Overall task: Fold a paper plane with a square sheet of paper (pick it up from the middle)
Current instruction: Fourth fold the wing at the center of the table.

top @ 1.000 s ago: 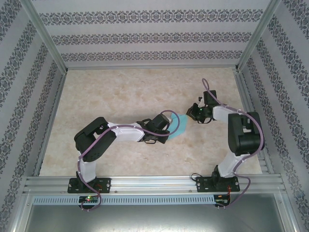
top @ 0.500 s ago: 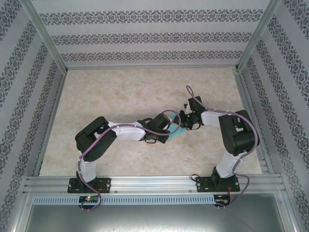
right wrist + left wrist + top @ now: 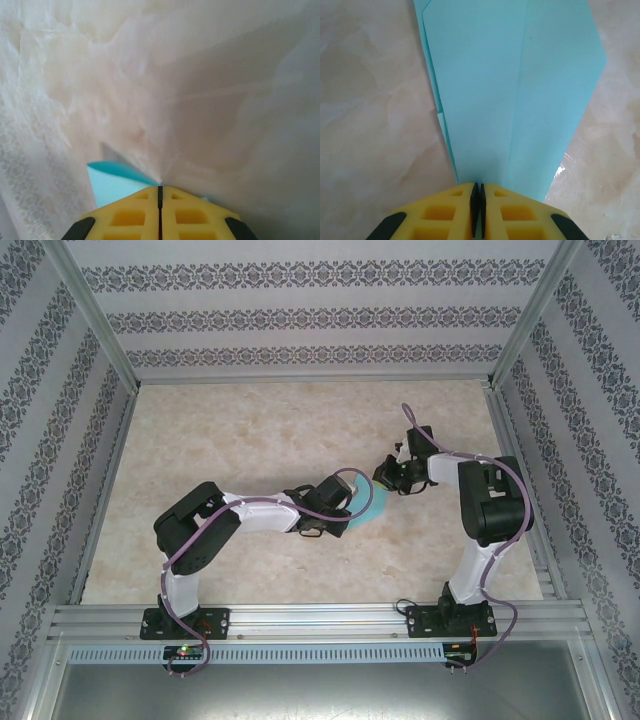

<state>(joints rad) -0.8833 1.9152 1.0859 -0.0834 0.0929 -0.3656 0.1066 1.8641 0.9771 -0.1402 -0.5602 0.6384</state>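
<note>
A beige marbled tabletop is enclosed on three sides by walls papered in grey ornamental bands, framed by aluminium rails, and evenly lit.

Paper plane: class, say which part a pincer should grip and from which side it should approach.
Grip the paper plane at its narrow end, by the central crease, approaching lengthwise from that end, as the part-open left pincer does: the folded layers meet there, probably stiffest.

My left claw hides the near end of the paper, whose far end runs off the top edge there, and my right claw covers all but a lower-left corner, so I cannot tell its hold.
</note>
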